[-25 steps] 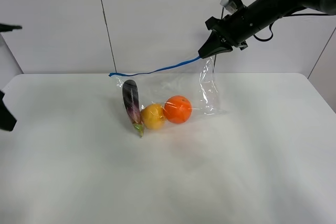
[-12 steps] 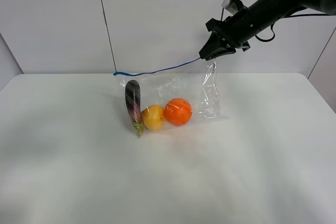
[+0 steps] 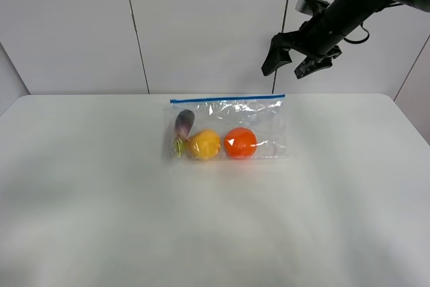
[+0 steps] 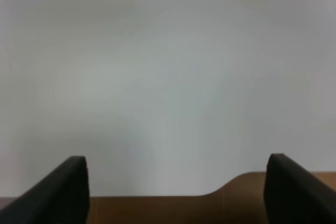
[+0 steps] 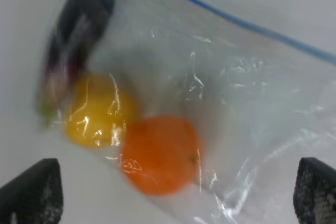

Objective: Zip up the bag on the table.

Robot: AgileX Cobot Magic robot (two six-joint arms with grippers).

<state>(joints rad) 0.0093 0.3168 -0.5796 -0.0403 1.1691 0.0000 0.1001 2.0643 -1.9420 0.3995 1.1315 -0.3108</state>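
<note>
Lying flat near the table's (image 3: 87,220) far edge, the bag (image 3: 265,122) shows its blue zipper strip (image 3: 227,99) along the far side; through it we see an eggplant (image 3: 183,124), a yellow pear (image 3: 204,144) and an orange (image 3: 240,142). Above and right, our right hand (image 3: 290,62) hangs wide open, empty. Our left hand (image 4: 176,190) is open, holding nothing.
</note>
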